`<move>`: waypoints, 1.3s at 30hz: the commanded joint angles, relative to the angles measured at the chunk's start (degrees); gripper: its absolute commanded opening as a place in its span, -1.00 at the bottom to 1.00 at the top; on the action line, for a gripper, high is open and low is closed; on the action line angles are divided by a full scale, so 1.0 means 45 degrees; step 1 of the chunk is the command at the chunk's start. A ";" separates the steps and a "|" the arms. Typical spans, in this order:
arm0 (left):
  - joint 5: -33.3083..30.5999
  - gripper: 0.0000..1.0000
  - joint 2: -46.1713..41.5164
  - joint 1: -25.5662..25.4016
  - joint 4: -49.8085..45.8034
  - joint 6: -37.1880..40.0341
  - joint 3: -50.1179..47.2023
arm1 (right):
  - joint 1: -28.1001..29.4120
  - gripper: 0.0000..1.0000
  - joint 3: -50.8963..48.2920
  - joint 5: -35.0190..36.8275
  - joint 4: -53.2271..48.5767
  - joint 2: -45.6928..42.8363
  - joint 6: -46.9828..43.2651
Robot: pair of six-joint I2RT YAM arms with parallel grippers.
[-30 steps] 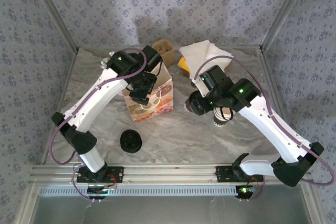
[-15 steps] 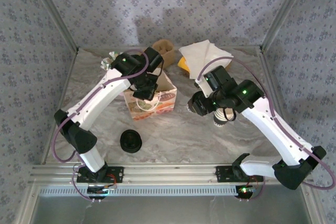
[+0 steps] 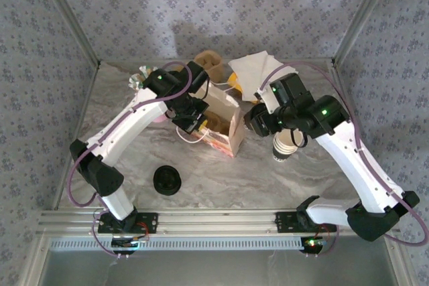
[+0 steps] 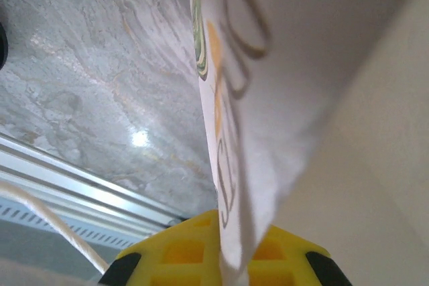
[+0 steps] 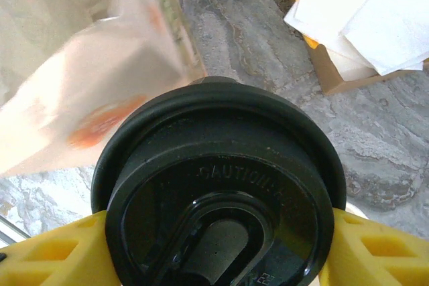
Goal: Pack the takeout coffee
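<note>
count first: one takeout coffee (image 5: 221,185), one paper bag (image 3: 226,117), one stack of lidless cups (image 3: 285,147), one stack of black lids (image 3: 167,180), one pile of napkins (image 3: 258,68). your left gripper (image 4: 224,259) is pinched tight on the paper bag's edge — the paper runs between its two fingers. your right gripper (image 3: 260,121) clasps the takeout coffee, a yellow finger on each side of its lid — just beside the bag.

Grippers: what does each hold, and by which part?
Left gripper pinches the paper bag by one wall; right gripper clamps the coffee cup by the sides of its lid.
</note>
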 commanded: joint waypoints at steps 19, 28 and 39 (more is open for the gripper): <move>0.0940 -0.87 0.2220 0.0607 -0.4665 0.7507 0.5504 | -0.0407 0.33 0.1108 0.0880 -0.1917 -0.0300 0.0036; 0.0924 -0.84 0.2109 0.0320 -0.2924 0.8157 0.4544 | -0.0883 0.34 0.1406 0.0845 -0.2122 -0.0329 -0.0140; 0.1142 -0.72 0.1234 0.0442 -0.1105 0.7980 0.2365 | -0.0985 0.33 0.1636 0.0647 -0.2547 -0.0356 0.0113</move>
